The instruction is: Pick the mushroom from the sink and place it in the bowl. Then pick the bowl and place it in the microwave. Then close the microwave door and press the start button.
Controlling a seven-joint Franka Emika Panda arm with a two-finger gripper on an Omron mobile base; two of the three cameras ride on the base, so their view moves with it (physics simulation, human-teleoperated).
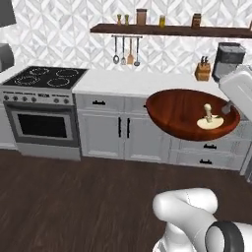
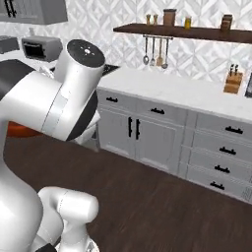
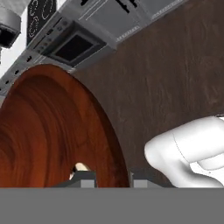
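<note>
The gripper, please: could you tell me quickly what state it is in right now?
Gripper: closed on the rim of the bowl, carried in the air with the mushroom inside.

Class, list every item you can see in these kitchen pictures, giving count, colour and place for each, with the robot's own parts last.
bowl: one, reddish-brown, held up in front of the cabinets
mushroom: one, cream, inside the bowl
stove: one, black top, left of the counter
counter: one, white, over grey cabinets
shelf: one, dark, with jars
utensils: four, hanging under the shelf
knife block: one, tan, on the counter
toaster oven: one, silver, far left
pincer: one, dark, clamped on the bowl's rim
</note>
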